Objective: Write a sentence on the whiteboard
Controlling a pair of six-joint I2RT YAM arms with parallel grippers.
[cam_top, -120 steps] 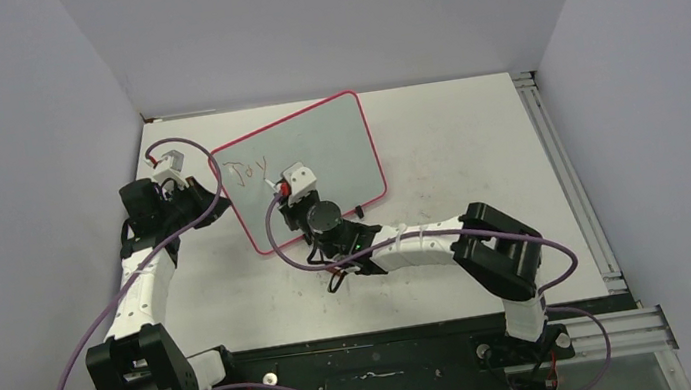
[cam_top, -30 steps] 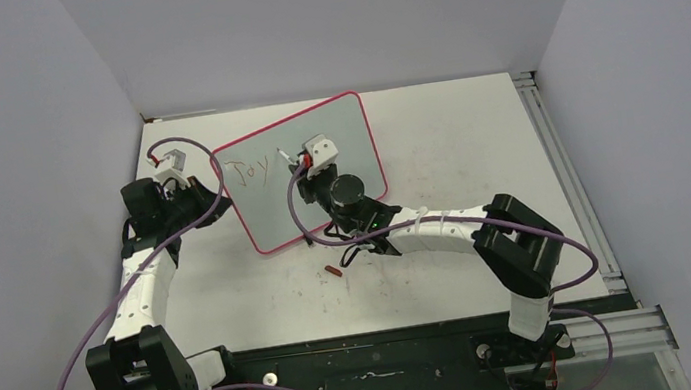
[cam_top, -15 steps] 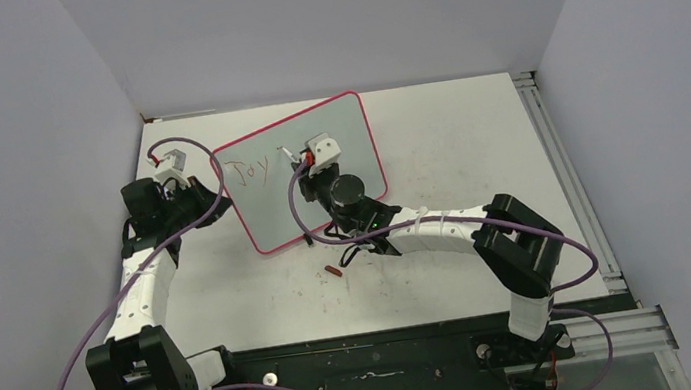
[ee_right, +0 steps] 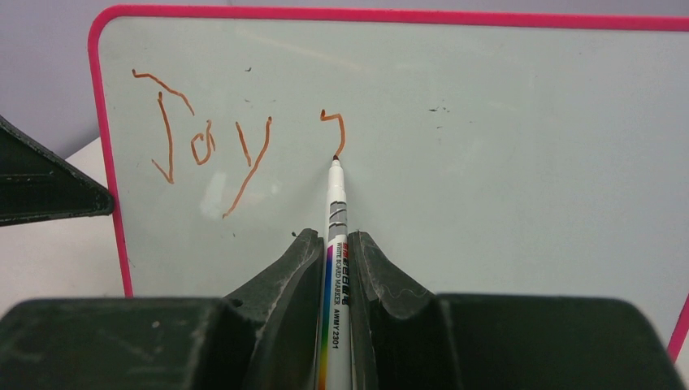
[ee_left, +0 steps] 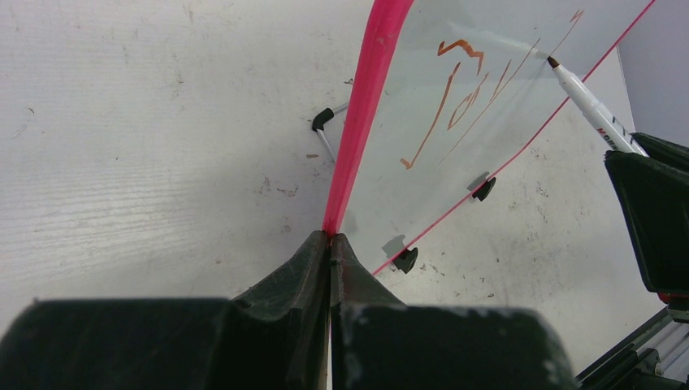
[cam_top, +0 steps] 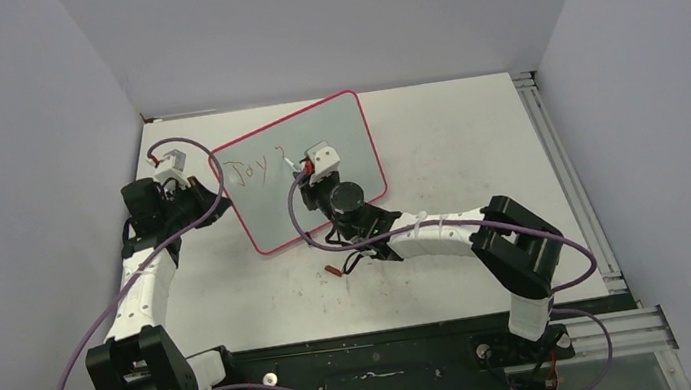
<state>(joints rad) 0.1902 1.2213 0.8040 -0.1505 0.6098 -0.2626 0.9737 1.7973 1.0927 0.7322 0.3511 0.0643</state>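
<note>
- Plainly, the left gripper [ee_left: 331, 240] has its two fingers pressed together on the thin pink frame of the whiteboard [cam_top: 268, 210], which runs straight up and away from the fingertips.
- The board stands tilted on the table [cam_top: 455, 140], just ahead of both sets of fingers, its white face turned toward the right gripper [ee_right: 336, 240].
- Small black feet [ee_left: 404, 258] show along the board's lower edge, to the right of the left fingertips.
- The right gripper's fingers are closed tight around a white marker [ee_right: 335, 203], which sticks out forward between them, tip first.
- The marker's dark tip meets the board at the bottom end of a short hooked stroke, straight ahead of the right fingertips.
- The writing [ee_right: 203, 148], in thin orange-brown line, lies ahead and to the left of those fingers; it reads "Joy", with the hooked stroke just to its right.
- From above, the right gripper sits over the middle of the board, and the left gripper is at the board's left edge.
- A small red-brown piece [cam_top: 333, 270] lies on the table behind the right fingers, beside that arm's wrist, clear of the board.
</note>
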